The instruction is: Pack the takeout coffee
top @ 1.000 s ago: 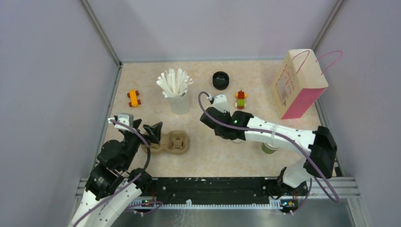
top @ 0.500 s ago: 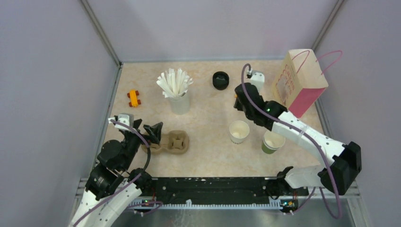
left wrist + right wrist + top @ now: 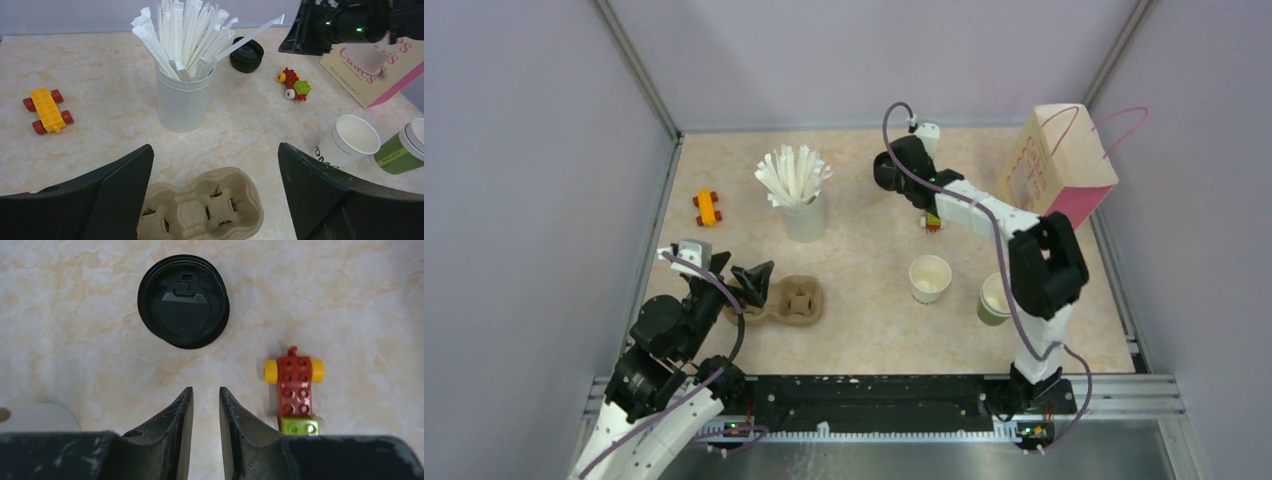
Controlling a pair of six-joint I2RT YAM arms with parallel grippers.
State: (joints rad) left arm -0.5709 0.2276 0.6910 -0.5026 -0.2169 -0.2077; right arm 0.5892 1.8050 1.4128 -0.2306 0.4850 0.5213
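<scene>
The takeout coffee's cup [image 3: 930, 278], small and white-sided, stands lidless and upright on the table, also in the left wrist view [image 3: 350, 142]. A stack of black lids [image 3: 183, 308] lies at the back, just ahead of my right gripper [image 3: 205, 390]. Its jaws stand a narrow gap apart, with nothing between them. In the top view this gripper [image 3: 890, 172] hovers over the lids. My left gripper [image 3: 215, 155] is wide open above the brown pulp cup carrier [image 3: 200, 210] at the front left [image 3: 789, 300], touching nothing.
A green-sided cup [image 3: 994, 300] stands right of the white one. A cup of white straws [image 3: 799, 195] is at the back left and a pink-and-tan paper bag [image 3: 1054, 180] at the back right. A red toy car [image 3: 295, 385] sits beside the right fingers, a yellow one [image 3: 708, 208] far left.
My right arm swung from above the white cup to the back of the table and now hangs over the black lids. The cup stays standing. The left arm barely moved.
</scene>
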